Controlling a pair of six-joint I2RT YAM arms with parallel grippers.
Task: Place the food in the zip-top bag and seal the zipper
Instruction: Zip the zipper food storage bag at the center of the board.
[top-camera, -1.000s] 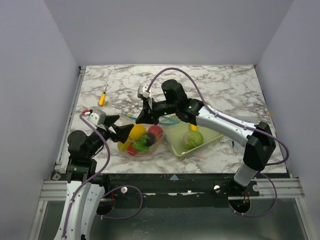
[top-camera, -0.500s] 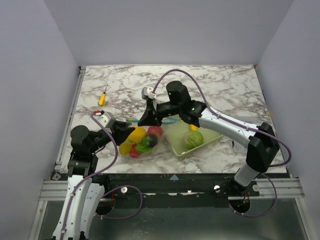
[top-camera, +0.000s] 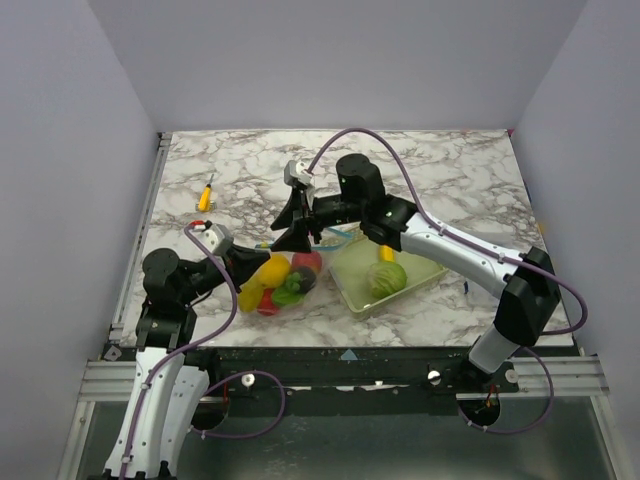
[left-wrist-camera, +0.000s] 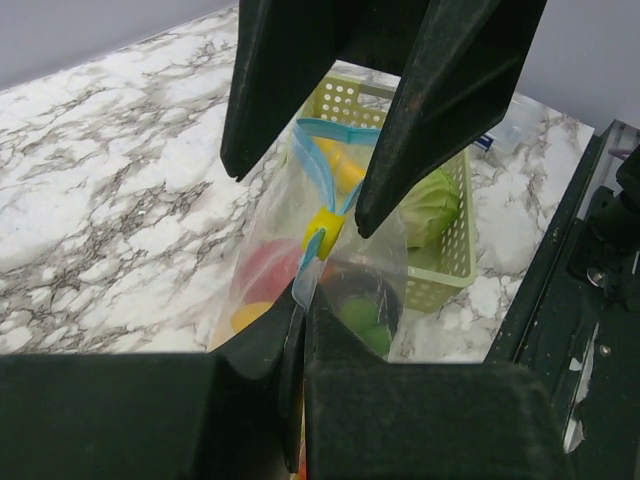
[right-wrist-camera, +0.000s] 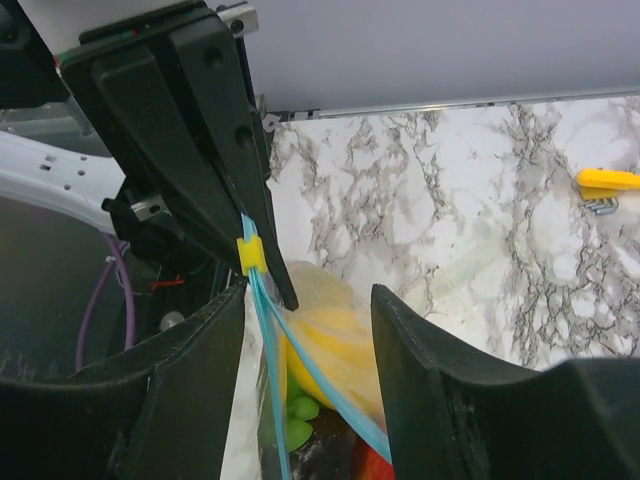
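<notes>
The zip-top bag (top-camera: 283, 284) stands on the marble holding the food: a yellow piece (right-wrist-camera: 340, 335), green ones (right-wrist-camera: 300, 410) and a red one (right-wrist-camera: 375, 465). My left gripper (left-wrist-camera: 303, 305) is shut on the end of the light-blue zipper (left-wrist-camera: 318, 165), high at the bag's left side (top-camera: 250, 263). A yellow slider (right-wrist-camera: 250, 255) sits on the strip close to those fingers. Past the slider the two blue strips spread apart. My right gripper (right-wrist-camera: 310, 300) is open, its jaws straddling the zipper from above without touching it; its place over the bag is (top-camera: 295, 225).
A yellow-green mesh basket (top-camera: 424, 272) stands right of the bag with a green cabbage (top-camera: 387, 277) and a small yellow piece (top-camera: 386, 254) in it. A small yellow tool (top-camera: 205, 195) lies at the far left. The table's front edge runs just below the bag.
My left gripper moved in to the bag's left end and closed on the zipper strip. My right gripper, shut at the zipper before, has opened and lifted slightly.
</notes>
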